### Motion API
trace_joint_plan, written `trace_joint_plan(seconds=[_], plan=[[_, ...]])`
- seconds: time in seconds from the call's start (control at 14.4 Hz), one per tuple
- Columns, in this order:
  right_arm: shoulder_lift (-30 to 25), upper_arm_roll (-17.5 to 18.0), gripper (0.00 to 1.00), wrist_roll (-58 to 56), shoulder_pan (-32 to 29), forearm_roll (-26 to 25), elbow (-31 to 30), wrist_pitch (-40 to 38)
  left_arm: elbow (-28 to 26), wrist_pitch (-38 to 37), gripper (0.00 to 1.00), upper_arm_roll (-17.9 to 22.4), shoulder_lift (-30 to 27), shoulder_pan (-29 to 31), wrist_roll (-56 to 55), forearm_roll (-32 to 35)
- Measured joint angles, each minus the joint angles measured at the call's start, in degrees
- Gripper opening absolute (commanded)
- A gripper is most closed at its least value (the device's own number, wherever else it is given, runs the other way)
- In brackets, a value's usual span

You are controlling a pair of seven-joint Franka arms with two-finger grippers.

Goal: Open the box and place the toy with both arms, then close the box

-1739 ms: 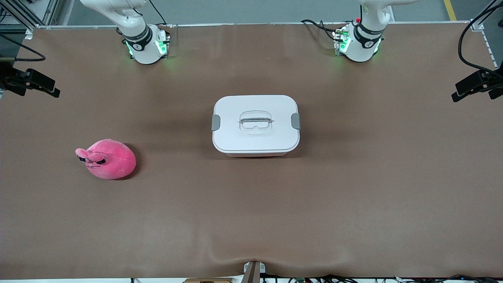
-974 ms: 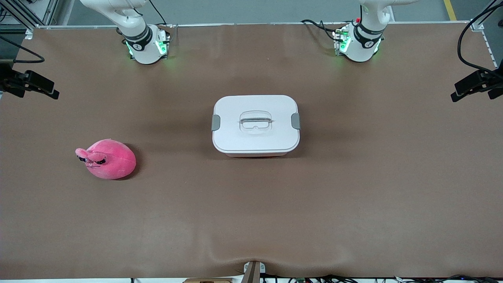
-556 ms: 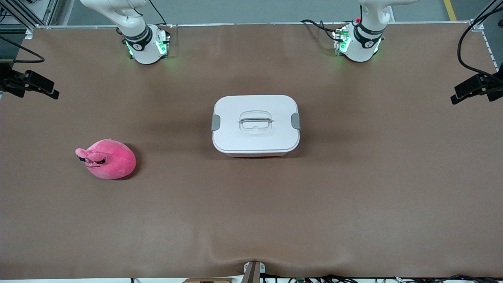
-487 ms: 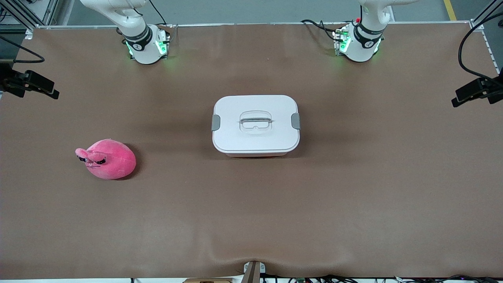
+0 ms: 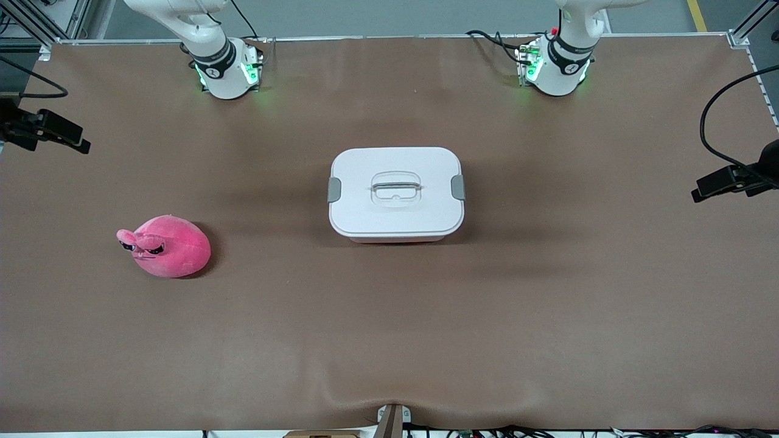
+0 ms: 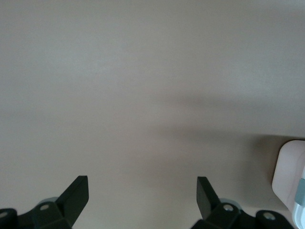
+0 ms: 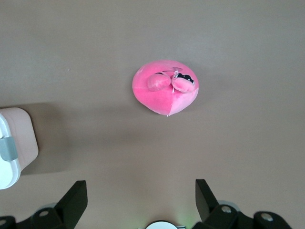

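Note:
The box (image 5: pixel 396 192) stands mid-table with its white lid on and a grey clip at each end; one corner of it shows in the left wrist view (image 6: pixel 289 174) and in the right wrist view (image 7: pixel 18 143). The pink plush toy (image 5: pixel 165 246) lies on the mat toward the right arm's end, nearer the front camera than the box, and it also shows in the right wrist view (image 7: pixel 165 87). My left gripper (image 6: pixel 142 191) hangs open high over bare mat beside the box. My right gripper (image 7: pixel 141 193) hangs open high over the mat between its own base and the toy. Neither holds anything.
The arm bases (image 5: pixel 228 70) (image 5: pixel 557 67) stand along the table's back edge with green lights on. The left arm's black hand (image 5: pixel 727 181) and its cable reach in at that arm's end of the table. A brown mat (image 5: pixel 389 328) covers the table.
The left arm's black hand has slid down and slightly inward in the front view. The right arm, the box and the toy have stayed in place.

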Motion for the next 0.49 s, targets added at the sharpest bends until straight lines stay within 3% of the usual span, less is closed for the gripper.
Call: trace_joint_plan(seconds=[0.21, 0.49], plan=[[1.2, -0.1, 1.00, -0.1, -2.1, 0.1, 0.0, 0.2, 0.0, 0.0, 1.00, 0.1, 0.9, 0.1, 0.0, 0.0], [7.5, 0.1, 1.00, -0.1, -2.1, 0.1, 0.9, 4.4, 0.0, 2.0, 1.00, 0.1, 3.6, 1.0, 0.0, 0.0]])
